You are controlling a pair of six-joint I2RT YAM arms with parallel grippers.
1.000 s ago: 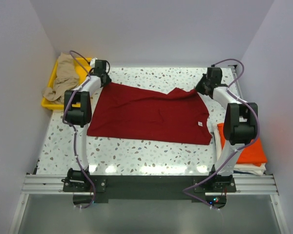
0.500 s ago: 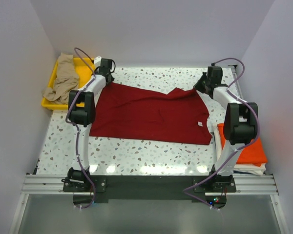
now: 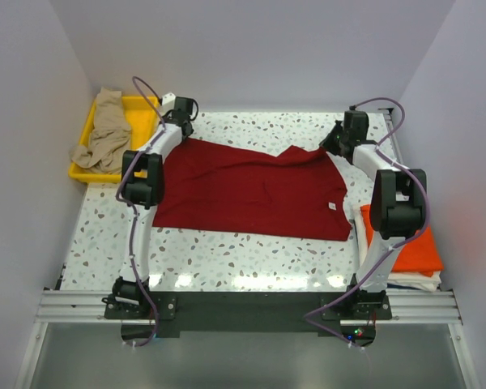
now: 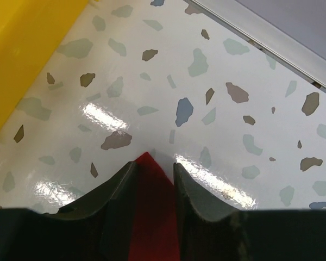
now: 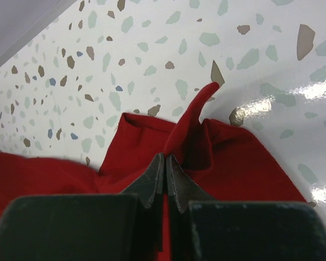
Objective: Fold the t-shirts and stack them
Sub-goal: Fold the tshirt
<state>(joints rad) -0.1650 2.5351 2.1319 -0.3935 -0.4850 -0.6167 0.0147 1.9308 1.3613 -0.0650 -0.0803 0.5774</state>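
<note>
Top external view: a dark red shirt lies spread across the middle of the speckled table, mostly flat, with its far edge rumpled toward the right. At the far left corner a tan shirt is heaped in a yellow tray and spills over the tray's far rim. At the near right an orange shirt sits folded on a white shirt; the right arm's forearm crosses in front of that pile and hides its left edge. The left arm reaches along the red shirt's left side and covers part of it.

The left gripper is at the shirt's far left corner, just beside the tray. Its fingers stand a narrow way apart, red cloth fills the gap, and a point of cloth pokes out past the tips.

The right gripper is pinched almost closed on a fold at the shirt's far right corner. A strip of red cloth stands up beyond the fingertips, above the table.
</note>
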